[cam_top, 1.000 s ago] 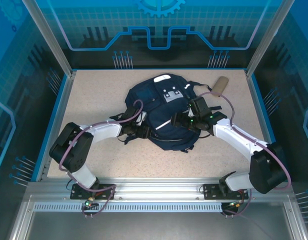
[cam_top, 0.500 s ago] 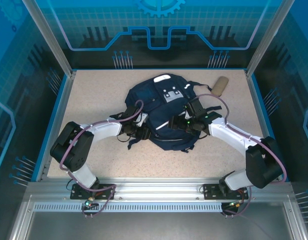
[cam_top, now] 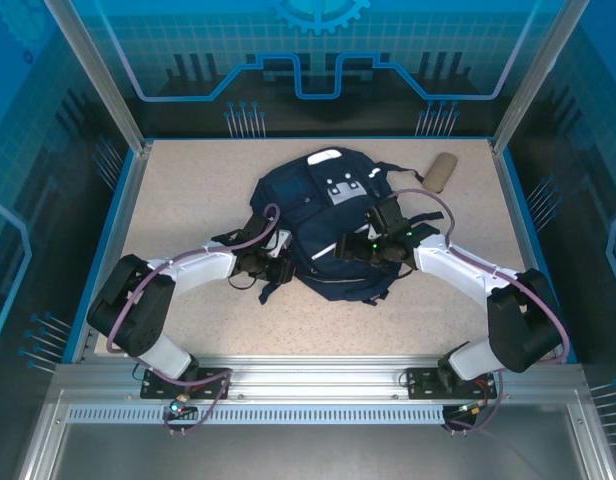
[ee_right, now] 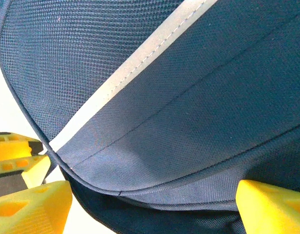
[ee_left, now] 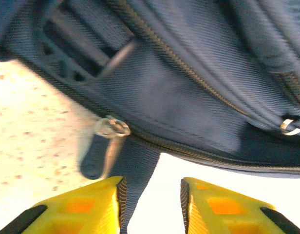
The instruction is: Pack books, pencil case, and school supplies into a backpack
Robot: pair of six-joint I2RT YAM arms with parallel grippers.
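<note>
- The backpack lies flat on the table, with its white patches at the far end.
- The pencil case lies off the backpack's far right corner, apart from it.
- The left gripper is at the backpack's near left edge. Its jaws are partly apart, with a dark strap between them against one finger and a zipper pull just beside.
- The right gripper is at the backpack's near right side. Its jaws are spread wide and straddle the fabric below the white stripe.
</note>
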